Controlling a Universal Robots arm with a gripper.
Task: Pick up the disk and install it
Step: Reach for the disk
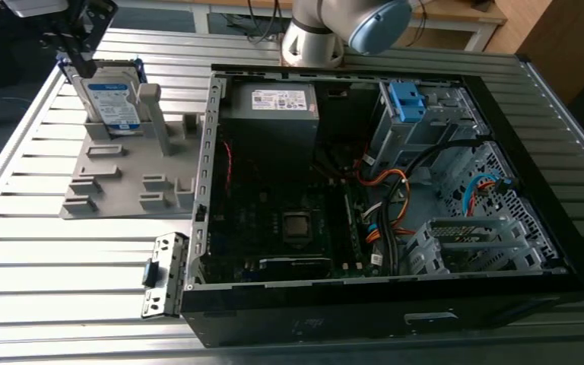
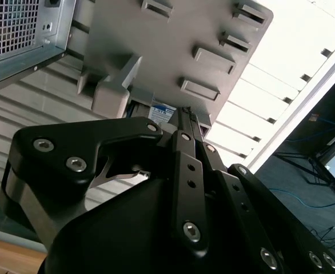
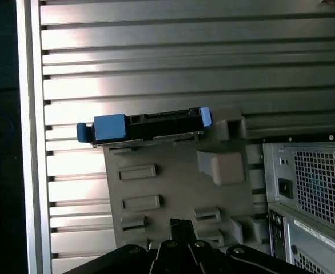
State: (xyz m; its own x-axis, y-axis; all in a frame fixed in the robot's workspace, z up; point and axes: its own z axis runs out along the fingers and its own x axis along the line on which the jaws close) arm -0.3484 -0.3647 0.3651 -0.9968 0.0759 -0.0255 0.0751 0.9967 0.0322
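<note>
Disk (image 1: 115,103) stands upright on edge in a slot at one end of the grey holder (image 1: 119,179). Gripper (image 1: 79,67) hangs above that end, fingers together, holding nothing.

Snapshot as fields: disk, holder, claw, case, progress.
disk: silver rectangular hard drive with blue plastic rails, standing upright in holder
holder: grey plastic fixture plate on ribbed metal table, at exterior view's left of case
claw: black claw close above drive's top edge; contact unclear
case: black open computer tower lying on its side
progress: drive not yet installed
</note>
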